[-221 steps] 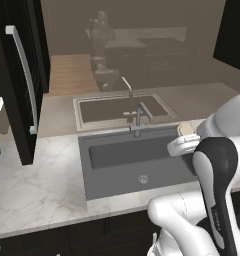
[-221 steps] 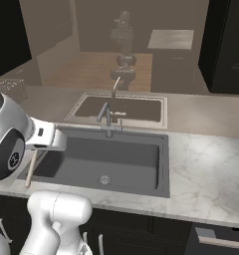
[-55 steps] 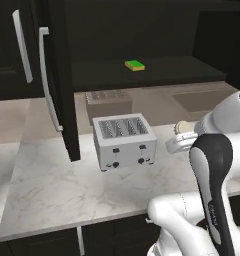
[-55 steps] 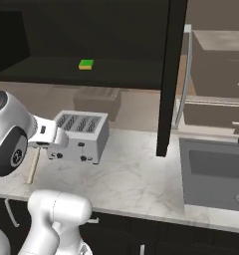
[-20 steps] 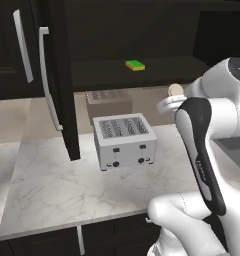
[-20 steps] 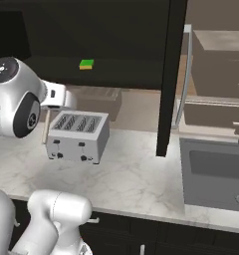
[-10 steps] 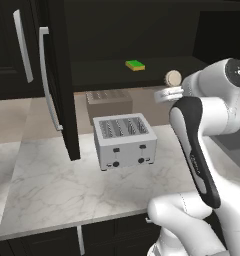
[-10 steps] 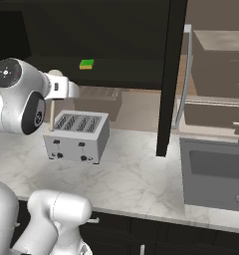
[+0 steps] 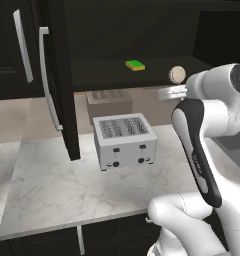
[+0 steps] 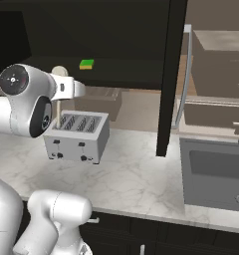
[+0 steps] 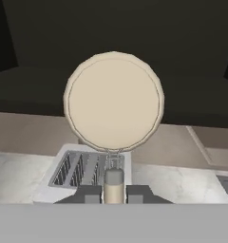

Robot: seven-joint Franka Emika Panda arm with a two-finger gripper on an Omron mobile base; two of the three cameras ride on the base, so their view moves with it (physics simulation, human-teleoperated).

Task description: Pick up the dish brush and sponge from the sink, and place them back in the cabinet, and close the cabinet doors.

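White arm held the cream-headed dish brush up before the open black wall cabinet

The two-finger gripper [image 11: 114,193] was clamped tight on the thin pale handle of the small round-headed dish brush [image 11: 113,102], whose cream head [image 9: 177,74] stood level with the dark shelf of the tall black cabinet [image 9: 107,70], above the right end of the silver four-slot toaster [image 9: 124,140]. The small green-and-yellow sponge [image 9: 135,65] lay on that shelf, left of the brush head and apart from it. The tall black panelled cabinet doors [image 9: 57,75] with long silver bar handles stood open; the dark grey sink [image 10: 216,174] lay well to the right on the white marble counter [image 10: 136,184]
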